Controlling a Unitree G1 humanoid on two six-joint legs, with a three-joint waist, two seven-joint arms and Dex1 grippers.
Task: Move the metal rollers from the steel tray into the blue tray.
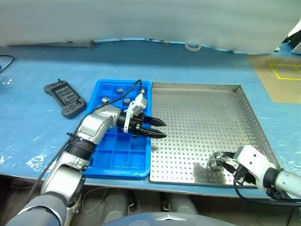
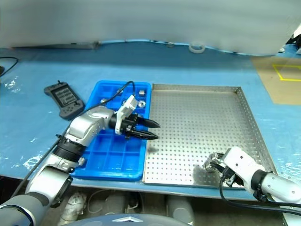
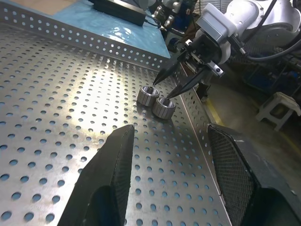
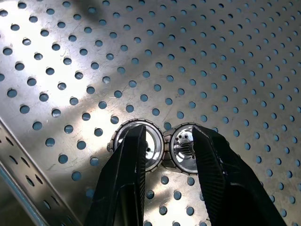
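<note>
Right tool (image 4: 164, 155) open over two metal rollers (image 3: 156, 100) near steel tray (image 1: 202, 122) rim, left tool (image 1: 160, 128) open — black handset (image 1: 65, 98) beside blue tray (image 1: 123, 155)

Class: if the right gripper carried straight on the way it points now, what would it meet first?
Most likely the two metal rollers lying side by side on the steel tray; the right gripper has its open fingertips just over them.
</note>
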